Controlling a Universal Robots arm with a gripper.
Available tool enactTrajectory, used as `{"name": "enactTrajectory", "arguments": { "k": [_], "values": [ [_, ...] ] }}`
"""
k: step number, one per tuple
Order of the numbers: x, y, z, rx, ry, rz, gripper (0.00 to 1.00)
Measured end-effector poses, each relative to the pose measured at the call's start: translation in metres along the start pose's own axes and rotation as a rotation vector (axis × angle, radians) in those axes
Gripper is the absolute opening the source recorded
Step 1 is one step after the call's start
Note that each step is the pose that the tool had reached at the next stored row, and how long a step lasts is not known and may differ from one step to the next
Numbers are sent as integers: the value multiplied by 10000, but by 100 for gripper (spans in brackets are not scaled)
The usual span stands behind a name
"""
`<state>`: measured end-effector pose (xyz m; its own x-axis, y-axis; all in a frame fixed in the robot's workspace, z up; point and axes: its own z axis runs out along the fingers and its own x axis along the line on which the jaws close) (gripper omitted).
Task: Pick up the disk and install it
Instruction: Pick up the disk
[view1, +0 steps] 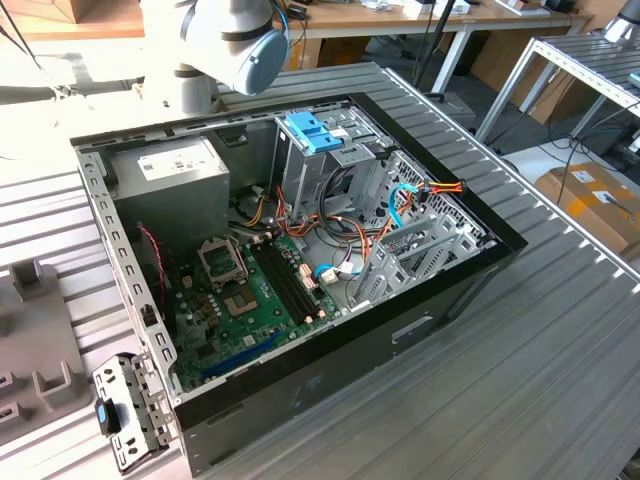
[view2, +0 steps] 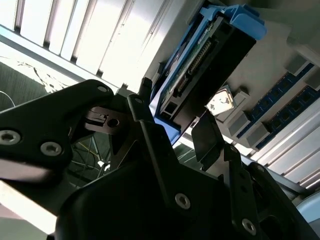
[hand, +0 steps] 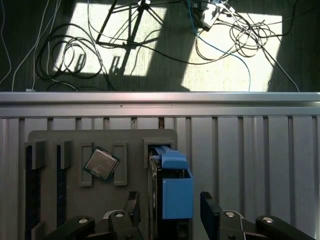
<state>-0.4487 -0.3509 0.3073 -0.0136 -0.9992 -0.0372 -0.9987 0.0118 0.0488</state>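
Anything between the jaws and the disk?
Nothing. In the first wrist view the gripper straddles the disk standing in the grey holder, a bare gap at each jaw.

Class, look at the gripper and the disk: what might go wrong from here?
1. The gripper is open astride the disk, touching neither side; if one finger lands first it may tip the disk in the grey holder.
2. The processor chip lies in a neighbouring pocket; a knock to the holder might dislodge it.
3. Loose cables crowd the drive cage and could snag the disk.
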Motion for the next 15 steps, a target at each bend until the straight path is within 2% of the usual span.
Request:
{"name": "enactTrajectory", "arguments": {
  "k": [15],
  "values": [
    [2,-3,64,0,0,0,60]
  ]
}}
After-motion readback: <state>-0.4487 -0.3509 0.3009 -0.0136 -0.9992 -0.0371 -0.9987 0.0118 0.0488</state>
